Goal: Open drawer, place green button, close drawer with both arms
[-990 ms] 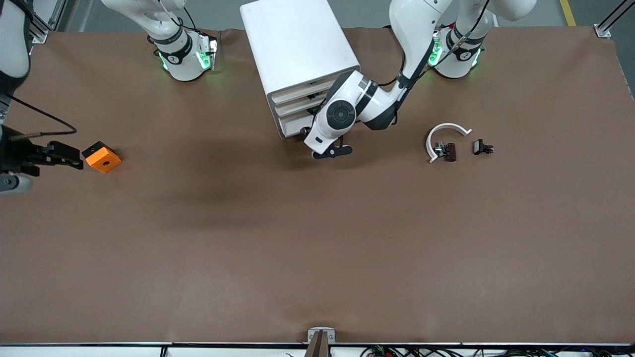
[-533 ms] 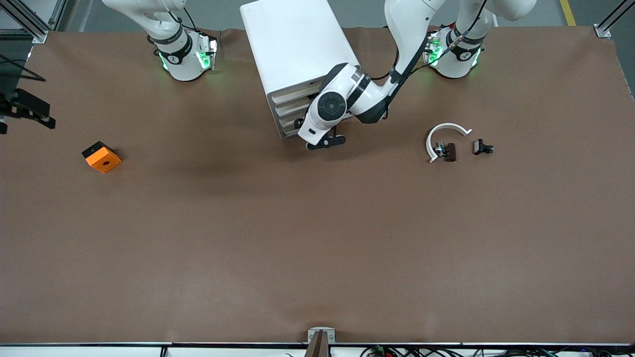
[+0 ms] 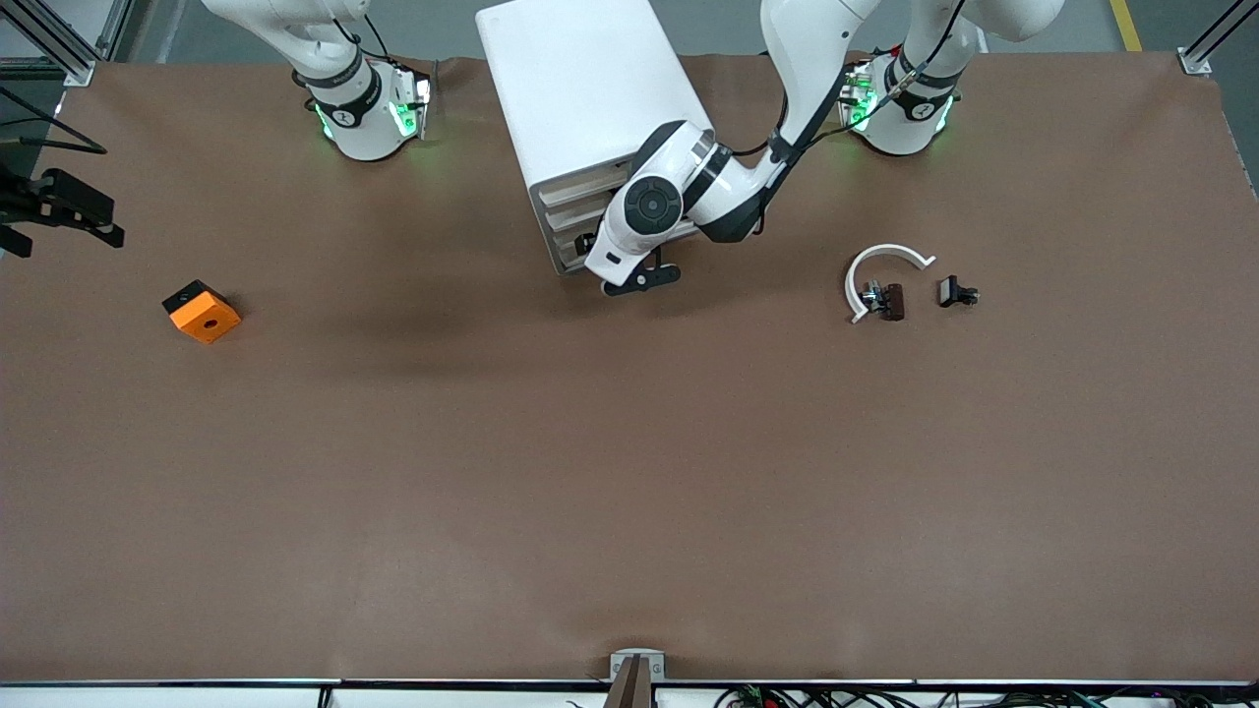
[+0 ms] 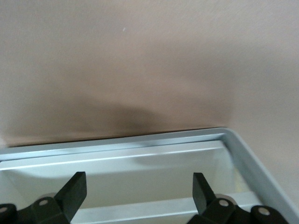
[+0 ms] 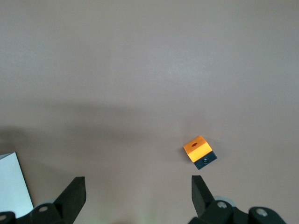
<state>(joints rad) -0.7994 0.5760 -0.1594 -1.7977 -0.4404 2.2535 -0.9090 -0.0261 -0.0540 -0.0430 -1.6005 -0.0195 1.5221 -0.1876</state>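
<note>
Drawer (image 4: 140, 161) fronts: I counted three visible on one cabinet (image 3: 590, 93). Left gripper (image 4: 139, 191) spread over it; right gripper (image 5: 138, 191) spread above one orange cube (image 3: 202, 312). No labels readable.

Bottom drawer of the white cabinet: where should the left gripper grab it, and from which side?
Take the drawer by its long front lip, near the middle, coming in low from in front of the cabinet. That lip is the one edge standing out, and it lies just above the table. The left gripper is there, open; the right gripper, open, waits over the table.
</note>
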